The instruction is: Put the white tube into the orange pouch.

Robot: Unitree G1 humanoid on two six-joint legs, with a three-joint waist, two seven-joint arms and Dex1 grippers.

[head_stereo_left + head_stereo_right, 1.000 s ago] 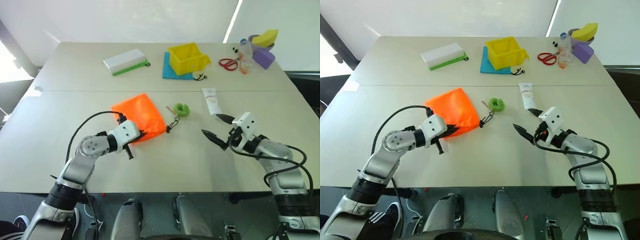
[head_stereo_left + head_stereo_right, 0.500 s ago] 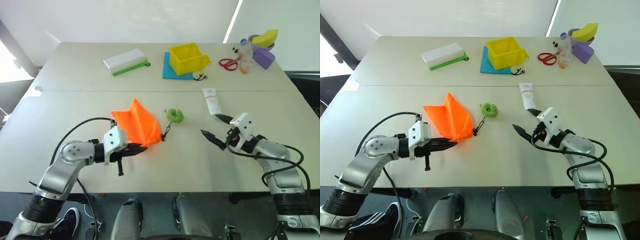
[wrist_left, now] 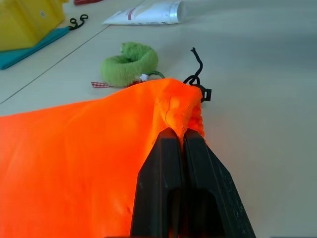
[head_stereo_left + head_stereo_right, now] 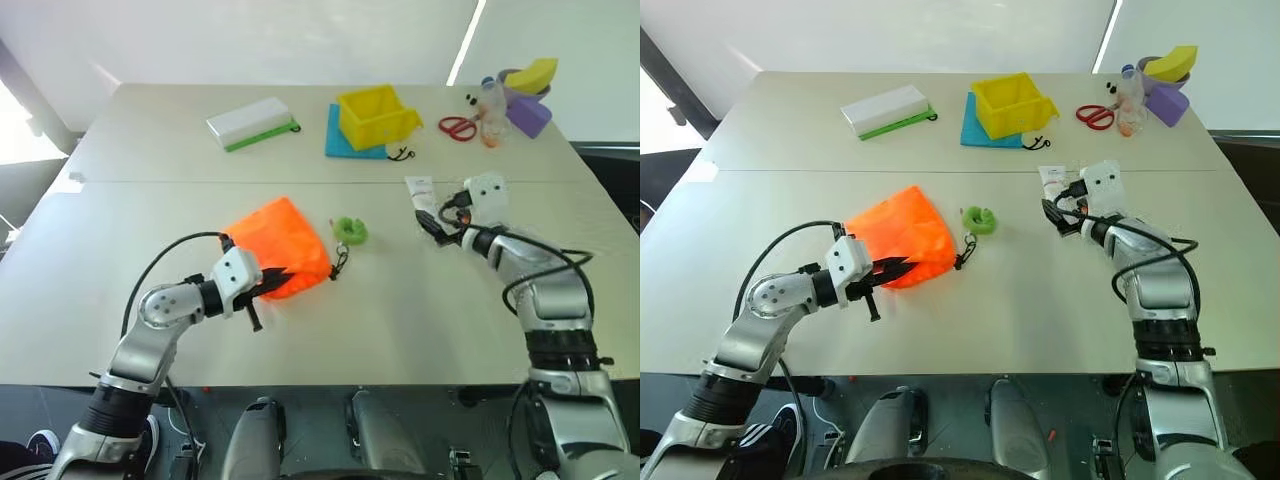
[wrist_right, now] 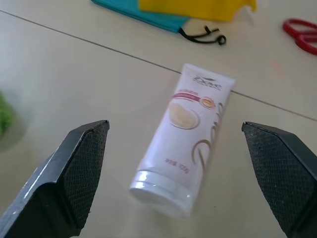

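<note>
Right hand (image 5: 183, 163) agape over white tube (image 5: 190, 148)

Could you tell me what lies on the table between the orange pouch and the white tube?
The green ring-shaped toggle lies between the orange pouch and the white tube, joined to the pouch by a dark cord; otherwise bare table, as the left eye view shows.

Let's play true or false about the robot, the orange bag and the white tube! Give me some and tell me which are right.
1. The left gripper pinches the orange pouch. True.
2. The white tube is inside the pouch. False: it lies on the table.
3. The right gripper is open around the tube. True.
4. The green ring sits in the yellow bin. False: it lies on the table beside the pouch.
</note>
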